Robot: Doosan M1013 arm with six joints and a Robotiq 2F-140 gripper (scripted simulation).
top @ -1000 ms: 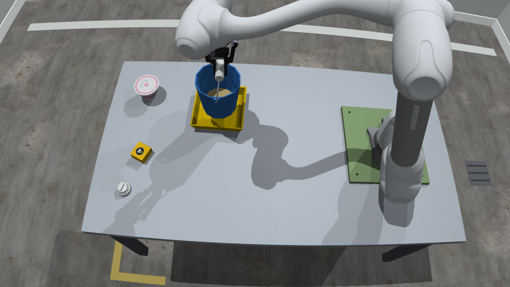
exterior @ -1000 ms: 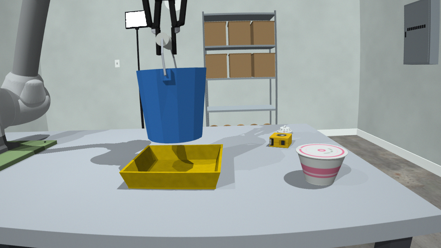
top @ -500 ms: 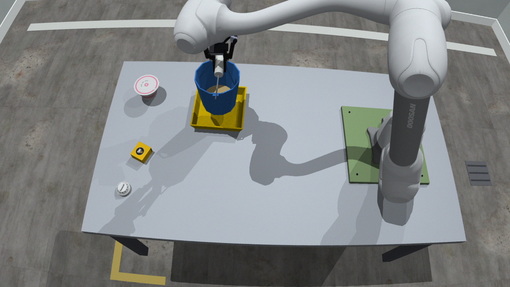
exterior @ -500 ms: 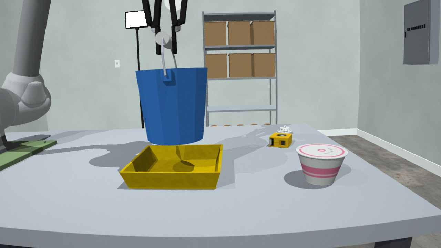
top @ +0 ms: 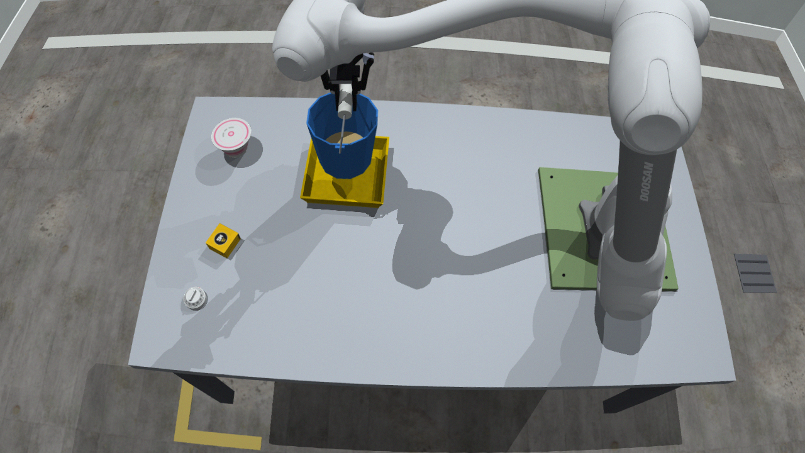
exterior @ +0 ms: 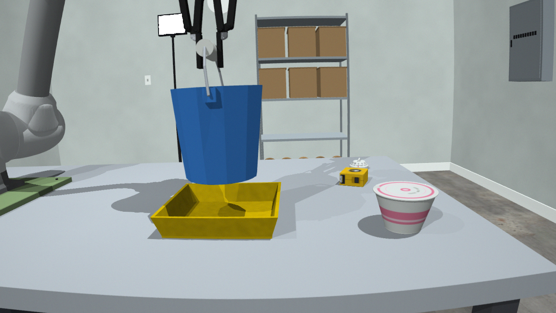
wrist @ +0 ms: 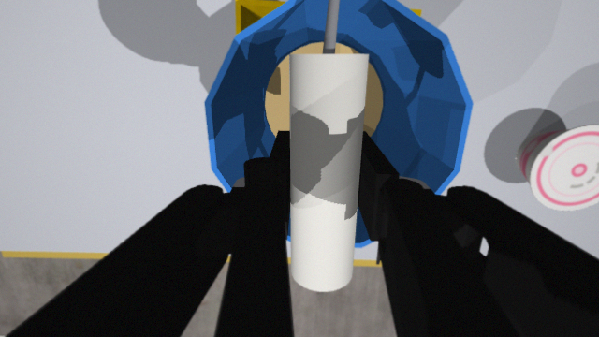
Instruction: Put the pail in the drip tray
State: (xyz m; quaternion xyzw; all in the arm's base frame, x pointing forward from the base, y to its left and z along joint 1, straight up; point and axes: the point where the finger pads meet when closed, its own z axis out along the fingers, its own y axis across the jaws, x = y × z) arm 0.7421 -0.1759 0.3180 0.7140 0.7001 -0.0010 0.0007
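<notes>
A blue pail (top: 342,146) (exterior: 217,132) (wrist: 421,108) hangs upright from its wire handle. My gripper (top: 344,92) (exterior: 206,48) (wrist: 321,154) is shut on the white grip of that handle (top: 344,105) (exterior: 206,49) (wrist: 323,187). The pail hangs over the yellow drip tray (top: 368,194) (exterior: 213,227). In the side view its base is level with the tray's far rim, above the tray's floor. In the wrist view the pail hides most of the tray; only bits of its yellow rim show at the top.
A pink-and-white lidded cup (top: 231,134) (exterior: 405,206) (wrist: 566,168) stands near the tray. A small yellow box (top: 222,240) (exterior: 353,176) and a white dial timer (top: 194,297) (exterior: 358,163) lie farther along the table. The arm's green base plate (top: 563,225) (exterior: 27,190) is at the other end.
</notes>
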